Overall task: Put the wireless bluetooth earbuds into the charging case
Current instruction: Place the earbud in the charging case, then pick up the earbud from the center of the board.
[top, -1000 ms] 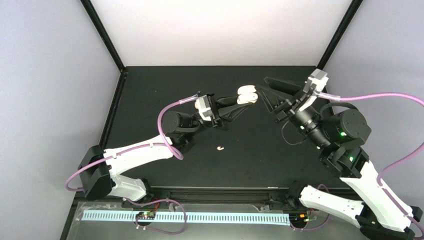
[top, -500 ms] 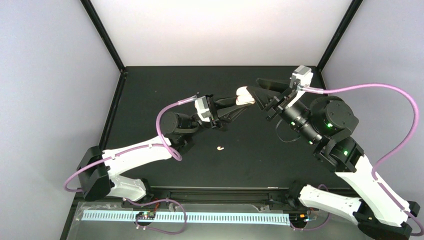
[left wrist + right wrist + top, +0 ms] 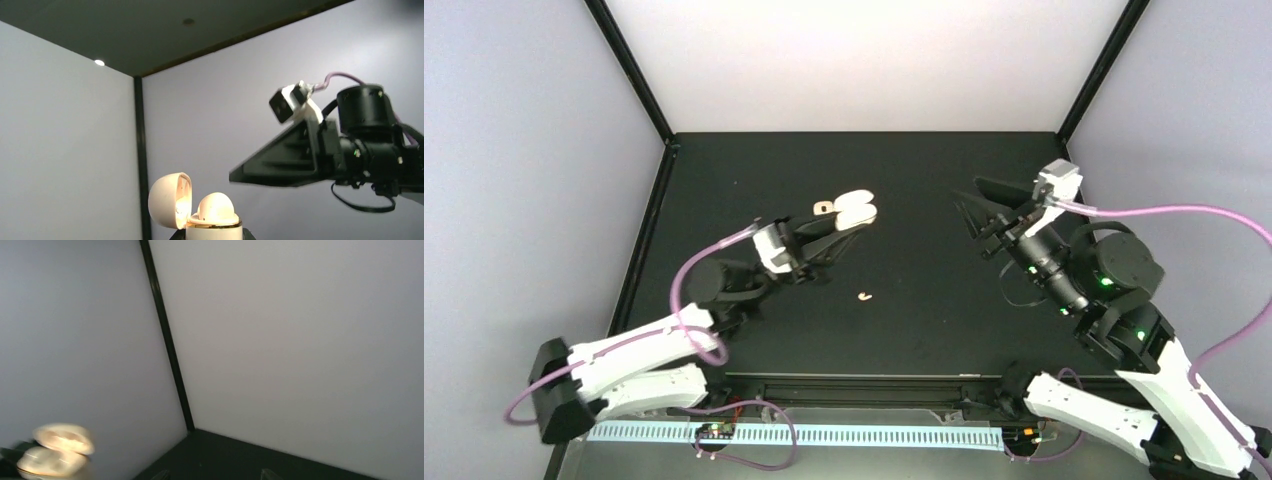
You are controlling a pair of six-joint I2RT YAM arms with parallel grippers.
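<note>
The left tool [image 3: 836,222], clenched on the single open case [image 3: 859,208], is drawing back leftward from the right tool [image 3: 970,195], hanging released; one earbud [image 3: 865,296] is lying on the bench [image 3: 944,300].

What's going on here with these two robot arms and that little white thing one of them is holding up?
The left gripper is clamped on the charging case, holding it up above the black table with its lid flipped open. The right gripper hangs off to the side with its jaws open and empty, not touching the case. One tiny earbud lies loose on the table between the arms, not yet in the case.
</note>
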